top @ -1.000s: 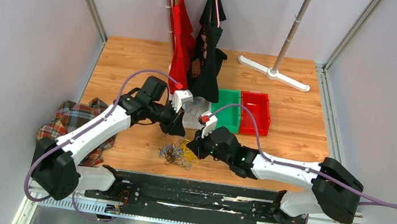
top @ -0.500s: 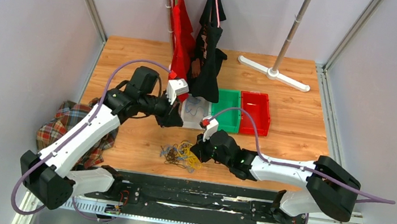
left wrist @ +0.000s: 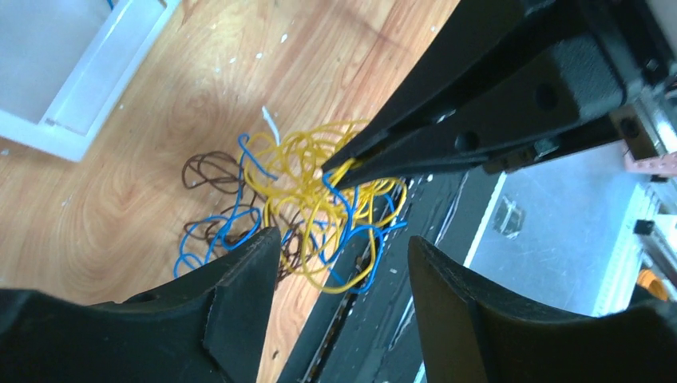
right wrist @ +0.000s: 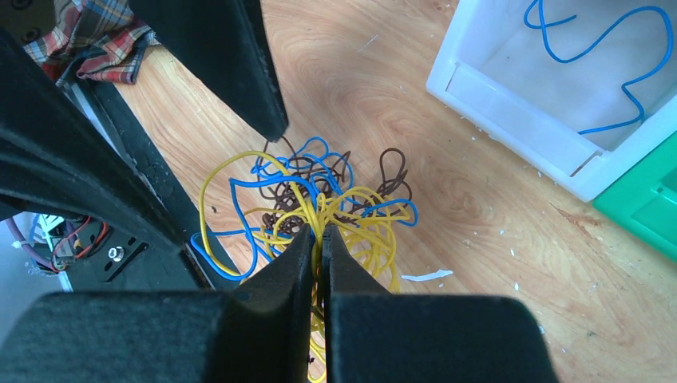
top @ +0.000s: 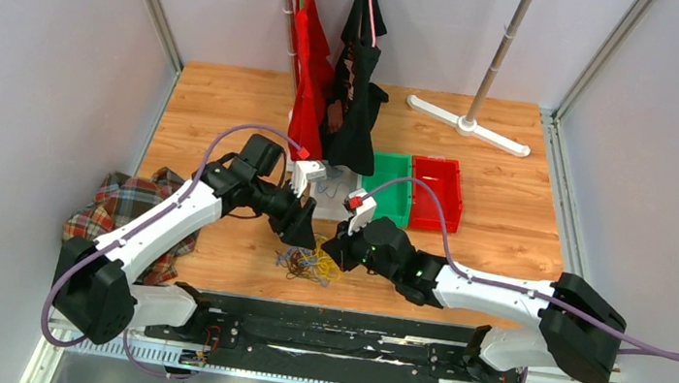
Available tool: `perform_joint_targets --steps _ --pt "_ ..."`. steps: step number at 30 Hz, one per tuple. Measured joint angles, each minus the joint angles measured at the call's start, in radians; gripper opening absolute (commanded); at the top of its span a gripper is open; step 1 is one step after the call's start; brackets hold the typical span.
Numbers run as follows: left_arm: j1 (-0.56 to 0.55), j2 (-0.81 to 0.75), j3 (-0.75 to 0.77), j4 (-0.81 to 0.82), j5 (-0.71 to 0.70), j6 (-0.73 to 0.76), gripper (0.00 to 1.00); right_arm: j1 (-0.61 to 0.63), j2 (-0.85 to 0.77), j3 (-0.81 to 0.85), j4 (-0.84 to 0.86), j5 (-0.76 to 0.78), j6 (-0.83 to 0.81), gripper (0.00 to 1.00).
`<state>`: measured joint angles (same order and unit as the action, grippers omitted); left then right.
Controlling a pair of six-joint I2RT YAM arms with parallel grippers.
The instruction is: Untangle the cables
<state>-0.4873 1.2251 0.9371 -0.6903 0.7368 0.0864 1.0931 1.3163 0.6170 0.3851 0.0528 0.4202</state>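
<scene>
Back from beside the white bin, the left end effector (left wrist: 343,239) has swung toward the near edge of the counter (top: 505,241) and its jaws, nearly closed a moment ago, now stand wide apart and empty, hovering just above the one tangle of cables (top: 312,264). That tangle lies close to the near edge, about midway along it, and mixes three colours: yellow, blue and dark brown. How many separate wires of each colour it holds cannot be told. The right end effector (right wrist: 321,233) reaches in from the right side, its jaws pressed together on a few yellow strands (right wrist: 351,231) at the middle of the heap. At the left edge a single plaid cloth (top: 119,204) hangs partly off the counter. Farther in, around the middle of the counter, three bins sit side by side in a row: one white bin (right wrist: 511,112), one green bin (top: 392,193) and one red bin (top: 436,192). One loose blue cable (right wrist: 607,64) lies inside the white bin, apart from the tangle. Toward the far edge two garments hang from a pole, a red garment (top: 311,61) and a black garment (top: 359,77), and the white base of one stand (top: 469,124) rests near the far right corner.
</scene>
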Motion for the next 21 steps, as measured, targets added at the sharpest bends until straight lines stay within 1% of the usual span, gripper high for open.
perform_joint_targets --steps 2,7,13,17,21 --pt "0.000 0.001 -0.003 0.035 0.019 -0.032 0.62 0.000 0.000 0.008 0.000 -0.001 0.000 0.01" --pt "0.000 0.016 -0.003 0.092 0.049 -0.080 0.50 0.000 0.000 0.011 -0.001 -0.005 0.000 0.01" --pt "0.000 0.037 -0.016 0.134 0.037 -0.114 0.39 0.000 0.000 0.012 -0.001 -0.008 0.000 0.01" --pt "0.000 0.052 -0.018 0.144 0.012 -0.126 0.28 0.000 0.000 0.012 -0.001 -0.008 0.000 0.00" --pt "0.000 0.056 -0.018 0.149 -0.005 -0.139 0.27 0.000 0.000 0.012 0.000 -0.008 0.000 0.01"
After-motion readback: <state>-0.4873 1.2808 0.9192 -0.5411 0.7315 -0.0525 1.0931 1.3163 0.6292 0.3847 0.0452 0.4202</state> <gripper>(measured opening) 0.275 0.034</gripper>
